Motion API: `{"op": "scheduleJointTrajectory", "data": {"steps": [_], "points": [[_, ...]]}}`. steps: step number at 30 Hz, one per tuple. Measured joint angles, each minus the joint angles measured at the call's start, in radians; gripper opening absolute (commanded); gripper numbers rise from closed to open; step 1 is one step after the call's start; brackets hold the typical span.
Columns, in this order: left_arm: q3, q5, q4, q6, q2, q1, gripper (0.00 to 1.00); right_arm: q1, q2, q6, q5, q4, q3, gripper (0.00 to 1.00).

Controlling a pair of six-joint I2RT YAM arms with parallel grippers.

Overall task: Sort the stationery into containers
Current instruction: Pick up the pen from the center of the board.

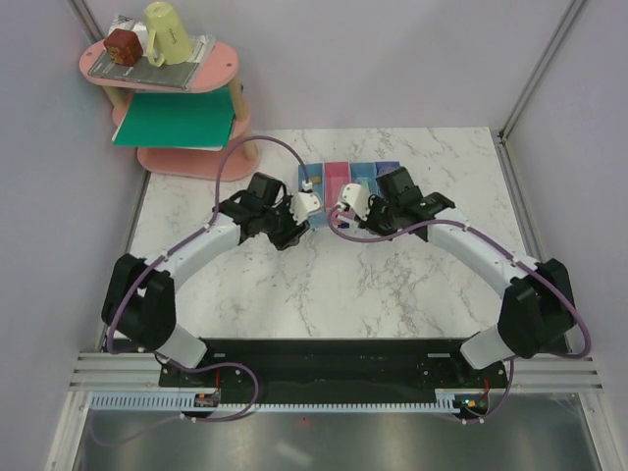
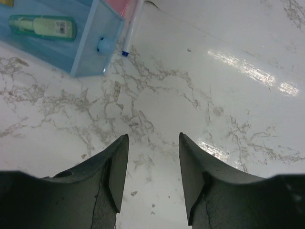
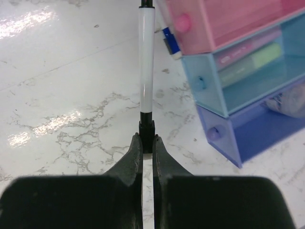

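The four joined bins point(image 1: 350, 177) stand near the table's far edge. My right gripper point(image 3: 147, 137) is shut on the black cap of a thin white marker point(image 3: 146, 62) that points away past the pink bin point(image 3: 228, 24). A blue-capped marker point(image 3: 170, 40) lies against that bin's front and also shows in the left wrist view point(image 2: 129, 28). The middle light blue bin point(image 3: 209, 90) holds green and pink bars point(image 3: 259, 55). The purple-blue bin point(image 3: 248, 136) holds a greyish roll point(image 3: 290, 102). My left gripper point(image 2: 153, 136) is open and empty over bare marble, near the left light blue bin point(image 2: 90, 52), which holds a green bar point(image 2: 45, 27).
A pink tiered shelf point(image 1: 221, 74) stands at the far left corner with a yellow cup point(image 1: 169, 31), a red-brown block point(image 1: 124, 45) and a green sheet point(image 1: 175, 120). Grey walls enclose the marble table point(image 1: 324, 294). Both grippers point(image 1: 309, 208) sit close together just before the bins.
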Motion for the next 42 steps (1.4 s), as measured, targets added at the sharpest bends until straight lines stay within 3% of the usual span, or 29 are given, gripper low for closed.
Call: {"op": "scheduleJointTrajectory", "data": {"steps": [8, 15, 25, 42], "points": [[0.005, -0.124, 0.194, 0.000, 0.225, -0.177, 0.53, -0.129, -0.105, 0.036, 0.051, -0.017, 0.015, 0.02], [0.092, -0.254, 0.310, 0.008, 0.380, -0.196, 0.52, -0.146, -0.117, 0.040, 0.066, -0.049, 0.024, 0.02], [0.116, -0.332, 0.428, 0.055, 0.407, -0.208, 0.52, -0.150, -0.120, 0.040, 0.068, -0.058, 0.031, 0.02], [0.130, -0.281, 0.445, 0.154, 0.479, -0.212, 0.51, -0.163, -0.120, 0.047, 0.065, -0.058, 0.031, 0.02]]}}
